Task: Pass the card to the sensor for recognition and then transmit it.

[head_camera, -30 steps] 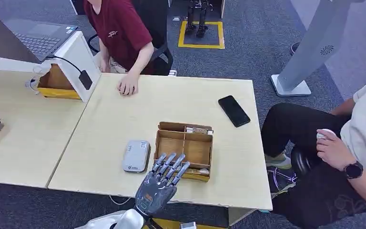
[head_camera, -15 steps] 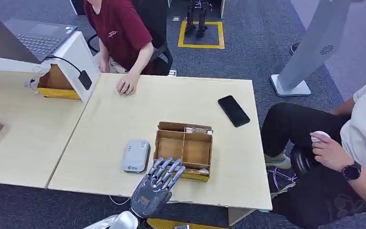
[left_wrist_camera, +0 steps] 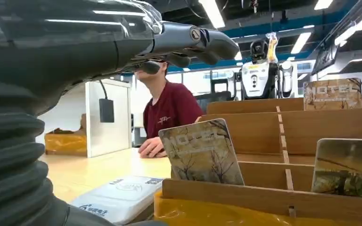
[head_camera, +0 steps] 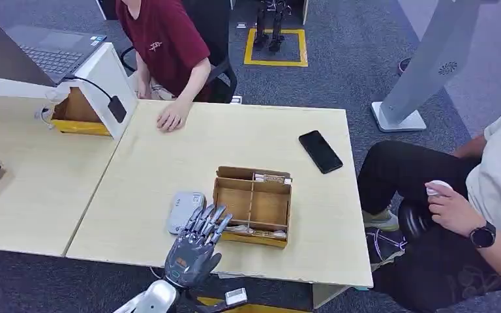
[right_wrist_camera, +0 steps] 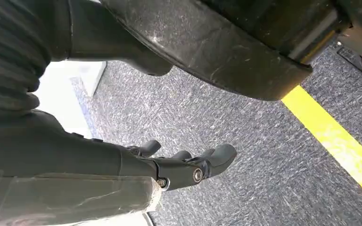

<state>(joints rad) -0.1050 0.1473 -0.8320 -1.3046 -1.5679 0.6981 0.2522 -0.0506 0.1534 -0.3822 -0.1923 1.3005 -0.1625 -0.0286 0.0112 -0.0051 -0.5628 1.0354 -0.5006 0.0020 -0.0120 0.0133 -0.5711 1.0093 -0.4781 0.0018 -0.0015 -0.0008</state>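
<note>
The left hand (head_camera: 192, 251) hovers at the near edge of the surface (head_camera: 169, 156), fingers (head_camera: 207, 220) spread and holding nothing, between the sensor (head_camera: 186, 212) and the wooden box (head_camera: 252, 205). The right hand (right_wrist_camera: 188, 167) hangs over carpet, fingers loosely apart, empty. The card (left_wrist_camera: 201, 153) stands tilted in the box's near compartment, untouched. Risks, as judged: the card is thin, stiff and glossy, so broad fingers could slip off its edge or knock it flat behind the low front wall; a push against the light plywood box could slide it on the smooth surface. The sensor is a flat, rounded grey plastic pad lying just beside the box, so a low sweep could nudge it.
</note>
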